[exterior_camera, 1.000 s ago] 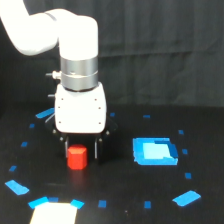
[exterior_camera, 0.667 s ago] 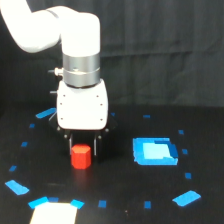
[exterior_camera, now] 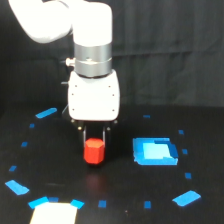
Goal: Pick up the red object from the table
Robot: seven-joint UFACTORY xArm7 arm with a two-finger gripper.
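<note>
Exterior view
My arm: white, coming in from the upper left of the exterior view, with a silver wrist ring above a white boxy housing that hangs straight down over the middle of the tabletop (exterior_camera: 115, 195).
My pincer (exterior_camera: 94, 136): two thin dark fingers (exterior_camera: 84, 134) pointing down from under the housing, standing apart, one at each upper side of the red object (exterior_camera: 94, 151).
Pincer state: the fingers straddle the top of the block and press on it.
Red object: a small red-orange stubby block, upright, directly below my housing, near the centre of the scene; its top sits between my fingertips, and its base looks to be a little off the black surface, with a faint dark shadow beneath.
Blue square piece (exterior_camera: 155, 152): a bright blue tray-like shape on the tabletop to the exterior view's right of the block, well apart from it and from my fingers.
Tabletop: flat, black and matte, dotted with small blue tape squares in a loose ring around me; larger blue strips lie at the far left, the near left and the near right.
White sheet (exterior_camera: 54, 213): a pale patch with blue corners at the near edge, left of centre.
Backdrop: a dark curtain (exterior_camera: 170, 50) behind the tabletop.
</note>
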